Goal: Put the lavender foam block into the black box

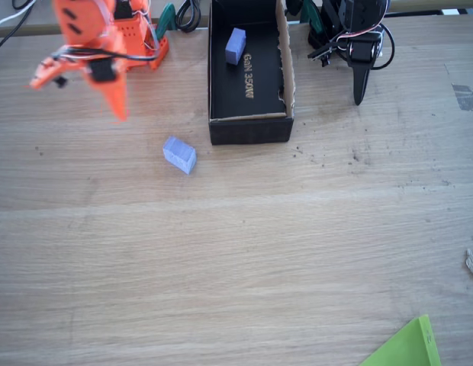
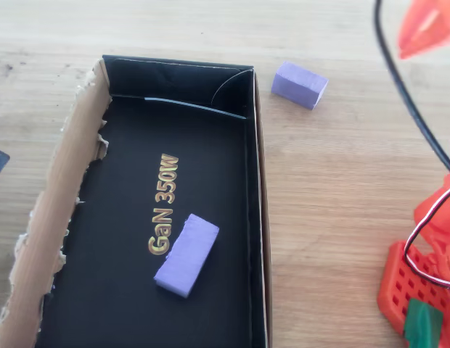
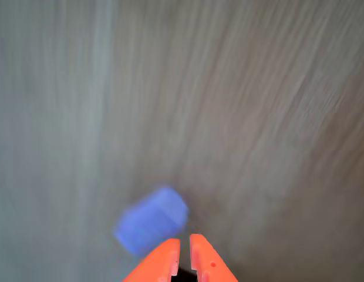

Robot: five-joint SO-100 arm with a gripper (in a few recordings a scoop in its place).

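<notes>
My orange pincer (image 1: pixel 114 103) hangs near the worktop's far left corner, fingers nearly together and holding nothing. The lavender foam block (image 1: pixel 179 155) lies bare on the worktop just off the black box (image 1: pixel 250 128), by its near left corner. I'd spread the fingers, come straight down over the block's short sides, then lift clear of the torn rim. A slimmer violet block (image 1: pixel 235 46) already lies inside.

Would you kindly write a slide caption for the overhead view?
One purple block lies inside the black box, the lavender foam block on the table beside it.
</notes>
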